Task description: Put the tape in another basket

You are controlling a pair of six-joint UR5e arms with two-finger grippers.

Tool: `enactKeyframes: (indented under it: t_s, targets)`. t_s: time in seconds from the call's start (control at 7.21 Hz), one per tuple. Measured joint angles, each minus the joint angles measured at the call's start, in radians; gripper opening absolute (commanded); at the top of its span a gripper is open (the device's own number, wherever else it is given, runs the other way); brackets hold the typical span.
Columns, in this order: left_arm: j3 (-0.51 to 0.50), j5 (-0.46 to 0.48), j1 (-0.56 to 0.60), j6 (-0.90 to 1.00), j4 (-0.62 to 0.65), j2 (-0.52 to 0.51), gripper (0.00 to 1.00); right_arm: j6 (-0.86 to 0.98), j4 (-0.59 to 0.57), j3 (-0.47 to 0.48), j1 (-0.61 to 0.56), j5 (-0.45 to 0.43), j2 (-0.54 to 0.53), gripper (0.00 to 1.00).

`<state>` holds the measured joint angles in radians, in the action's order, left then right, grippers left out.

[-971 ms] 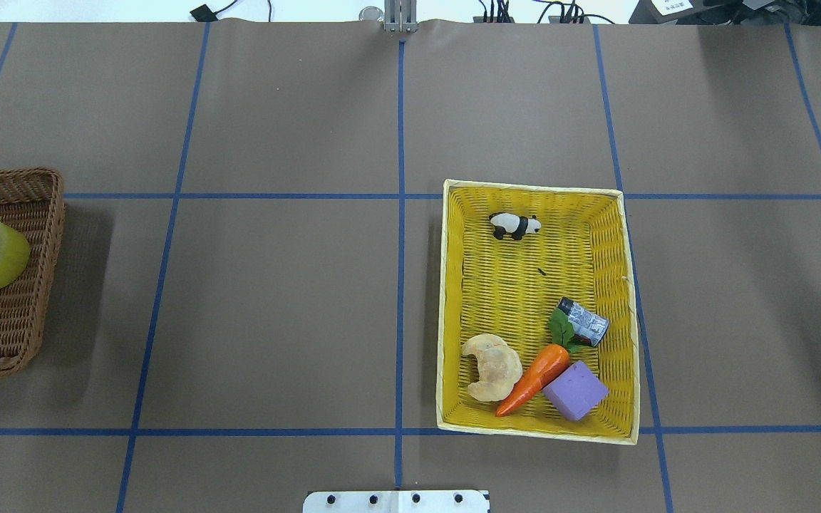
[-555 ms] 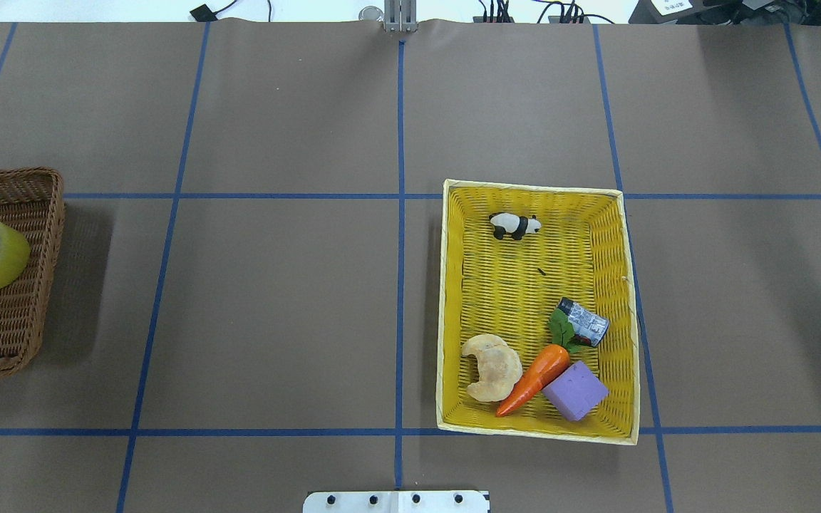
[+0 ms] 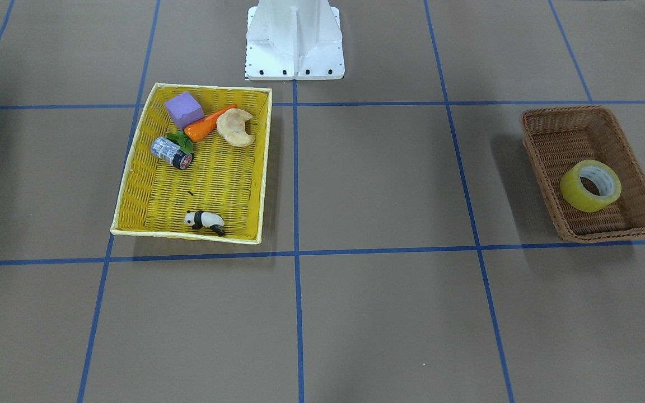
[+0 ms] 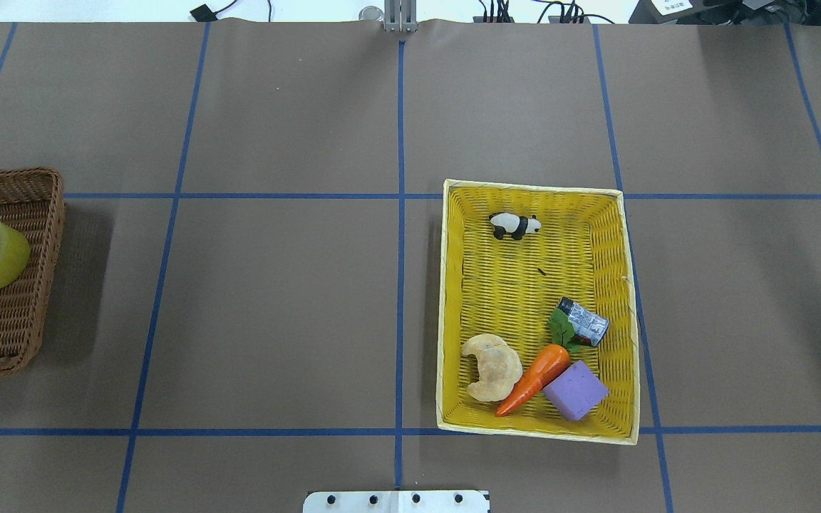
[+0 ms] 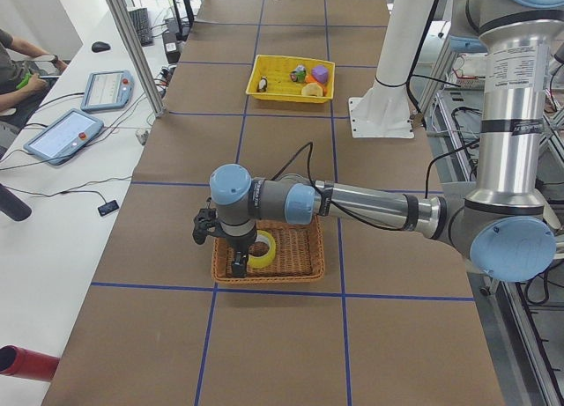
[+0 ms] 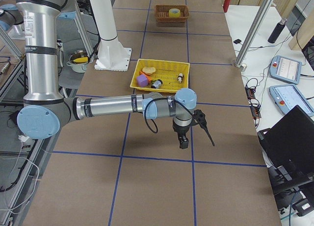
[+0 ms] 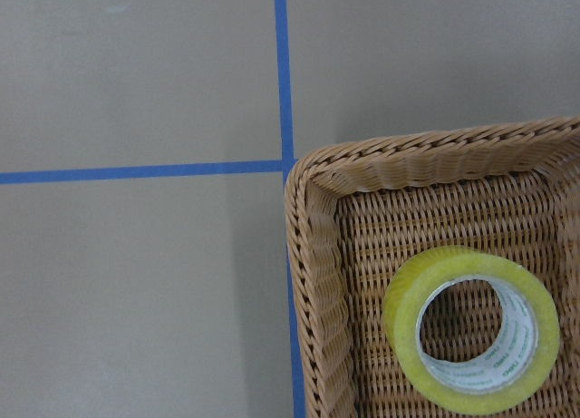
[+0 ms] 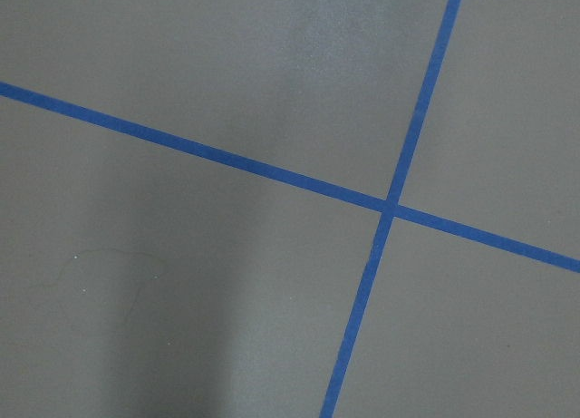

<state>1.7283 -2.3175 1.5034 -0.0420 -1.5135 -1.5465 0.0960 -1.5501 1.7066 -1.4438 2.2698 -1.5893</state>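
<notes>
When I looked from across the table (image 3: 356, 168), the tape (image 3: 571, 190) lay flat in the brown basket (image 3: 538, 162), well apart from the yellow basket (image 3: 132, 184). From above, the tape sat in its basket's far half. From the left end, my left pincer (image 5: 238, 269) hung close to that basket. From the right end, my right pincer (image 6: 183, 143) hung over the table. I could not tell if either pincer was open or closed.

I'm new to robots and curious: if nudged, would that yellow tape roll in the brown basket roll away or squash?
Probably stiff: the tape is a thick wound ring holding a round shape. Lying roughly hole-up in the basket, it would likely slide rather than roll. Its glossy side may be slippery.
</notes>
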Motion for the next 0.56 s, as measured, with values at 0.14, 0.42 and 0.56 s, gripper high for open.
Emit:
enactKeyframes:
  t_s: [0.14, 0.42, 0.56]
  targets:
    - [0.004, -0.001, 0.005, 0.014, 0.002, 0.015, 0.98, 0.000, -0.001, 0.000, -0.001, -0.003, -0.001, 1.00]
    - [0.005, -0.036, 0.006, 0.015, -0.007, 0.049, 0.98, 0.000, -0.003, -0.002, -0.001, -0.006, -0.001, 1.00]
    - [0.004, -0.048, 0.005, 0.015, -0.010, 0.053, 0.98, 0.000, -0.007, -0.005, 0.000, -0.006, 0.002, 1.00]
